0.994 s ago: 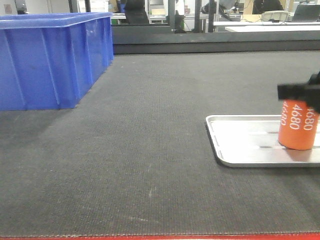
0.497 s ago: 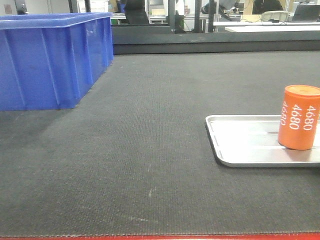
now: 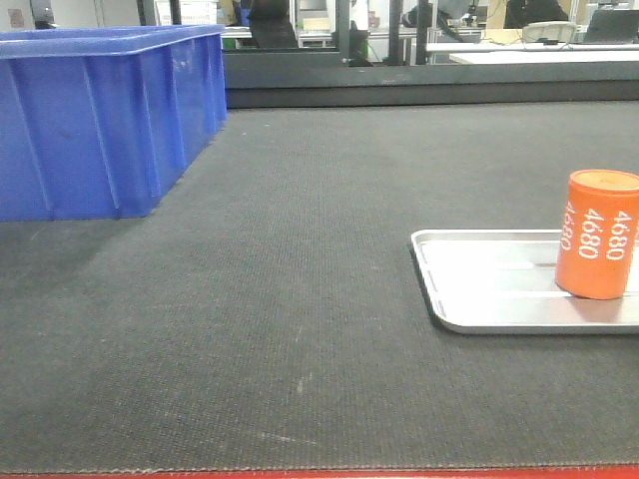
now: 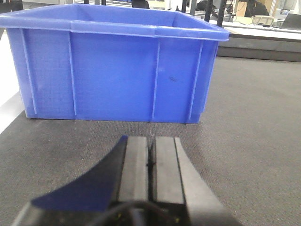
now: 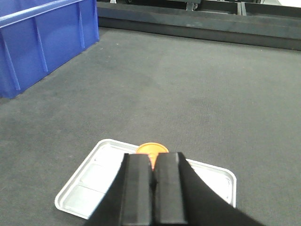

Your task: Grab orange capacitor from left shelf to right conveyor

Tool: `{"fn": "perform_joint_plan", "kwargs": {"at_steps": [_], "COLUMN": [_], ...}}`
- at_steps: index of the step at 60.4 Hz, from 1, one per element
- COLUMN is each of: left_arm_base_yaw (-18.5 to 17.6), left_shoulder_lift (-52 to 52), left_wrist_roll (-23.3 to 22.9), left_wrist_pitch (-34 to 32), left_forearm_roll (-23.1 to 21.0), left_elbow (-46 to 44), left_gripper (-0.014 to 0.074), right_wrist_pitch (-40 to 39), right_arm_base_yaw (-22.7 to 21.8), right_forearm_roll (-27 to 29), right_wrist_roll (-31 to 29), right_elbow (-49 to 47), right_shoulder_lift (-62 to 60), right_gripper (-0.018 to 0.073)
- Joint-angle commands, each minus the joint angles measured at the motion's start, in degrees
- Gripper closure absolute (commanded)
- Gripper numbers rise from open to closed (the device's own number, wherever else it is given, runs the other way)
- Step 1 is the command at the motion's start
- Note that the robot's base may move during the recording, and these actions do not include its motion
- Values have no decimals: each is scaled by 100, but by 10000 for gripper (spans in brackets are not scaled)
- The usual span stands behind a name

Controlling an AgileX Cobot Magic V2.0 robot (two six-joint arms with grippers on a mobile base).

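Now the right tool [image 5: 153,188] has lifted clear, fingers pressed together and empty, leaving the orange capacitor [image 3: 596,235] upright in the silver tray [image 3: 479,289] on the right conveyor [image 3: 300,249]; left tool [image 4: 150,174] likewise closed, empty.

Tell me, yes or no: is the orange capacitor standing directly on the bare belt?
No, the orange capacitor stands upright inside the shallow silver tray, which itself lies on the dark conveyor belt.
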Motion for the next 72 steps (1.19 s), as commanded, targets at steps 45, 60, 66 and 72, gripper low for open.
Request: {"fn": "perform_joint_plan", "kwargs": {"at_steps": [45,60,66,72], "left_arm_base_yaw": [11,11,11,11], "left_shoulder_lift": [-112,-112,-112,-112], "left_wrist_roll": [-8,-8,-8,-8], "left_wrist_pitch": [-512,-512,-512,-512], "left_forearm_roll": [0,0,0,0], "left_elbow": [-30,-30,-30,-30], "left_gripper": [701,701,701,701], "right_wrist_pitch": [-974,-1162,-1246,-1274], "right_arm_base_yaw": [-1729,-1862,-1862,-1862], "right_forearm_roll": [560,560,560,560], "right_wrist_roll": [-323,-323,-323,-323], "right_elbow": [1541,2279,2279,2279], "right_shoulder_lift": [-1574,-1947,-1947,-1947], "right_gripper": [520,520,520,520]}}
